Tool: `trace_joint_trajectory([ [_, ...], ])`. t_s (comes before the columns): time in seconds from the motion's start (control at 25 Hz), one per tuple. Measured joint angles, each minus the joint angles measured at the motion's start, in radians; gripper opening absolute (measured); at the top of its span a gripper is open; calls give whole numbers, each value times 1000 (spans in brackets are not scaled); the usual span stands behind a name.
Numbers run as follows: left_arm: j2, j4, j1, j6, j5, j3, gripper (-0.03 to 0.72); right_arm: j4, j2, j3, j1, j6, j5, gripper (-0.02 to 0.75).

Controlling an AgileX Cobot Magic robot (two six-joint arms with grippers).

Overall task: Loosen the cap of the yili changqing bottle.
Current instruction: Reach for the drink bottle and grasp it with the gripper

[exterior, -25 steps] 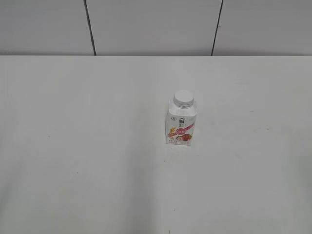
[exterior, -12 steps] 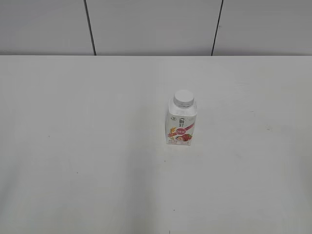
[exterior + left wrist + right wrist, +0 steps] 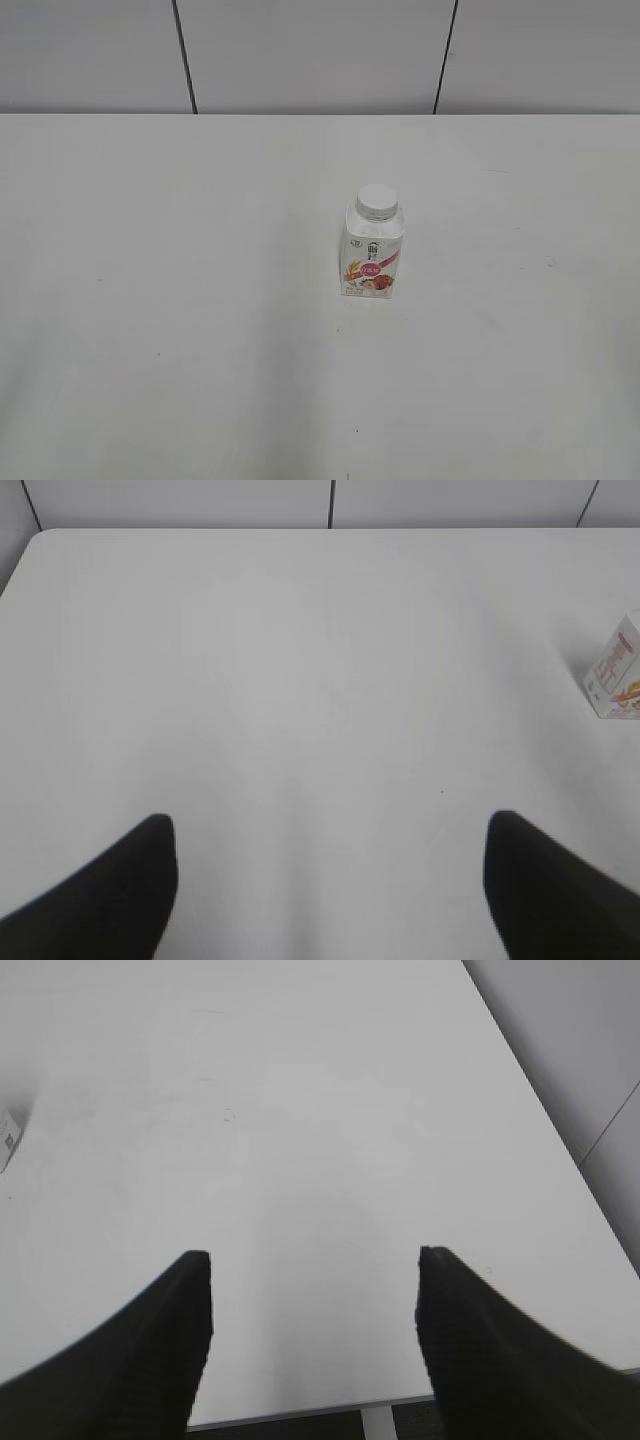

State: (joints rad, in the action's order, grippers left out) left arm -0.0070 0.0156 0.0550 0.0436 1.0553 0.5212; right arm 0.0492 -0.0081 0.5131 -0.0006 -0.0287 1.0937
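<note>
The yili changqing bottle (image 3: 372, 252) stands upright on the white table, a little right of the middle, with its pink-red label facing front. Its white ribbed cap (image 3: 377, 202) sits on the neck. Neither gripper shows in the exterior view. In the left wrist view the bottle's lower corner (image 3: 620, 670) shows at the right edge, far from my left gripper (image 3: 330, 830), which is open and empty. In the right wrist view a sliver of the bottle (image 3: 8, 1138) shows at the left edge. My right gripper (image 3: 315, 1260) is open and empty.
The white table (image 3: 180, 300) spans the whole exterior view. A grey panelled wall (image 3: 320, 50) stands behind it. The table's near edge and right side edge (image 3: 540, 1110) show in the right wrist view.
The bottle has not moved in the exterior view. No gripper has come into that view.
</note>
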Motion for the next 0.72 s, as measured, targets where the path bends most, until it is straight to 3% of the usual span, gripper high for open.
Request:
trace_joint_trajectory([
  [0.72, 0, 2, 0, -2, -22, 4, 572, 0, 0, 0, 0, 1, 0, 510],
])
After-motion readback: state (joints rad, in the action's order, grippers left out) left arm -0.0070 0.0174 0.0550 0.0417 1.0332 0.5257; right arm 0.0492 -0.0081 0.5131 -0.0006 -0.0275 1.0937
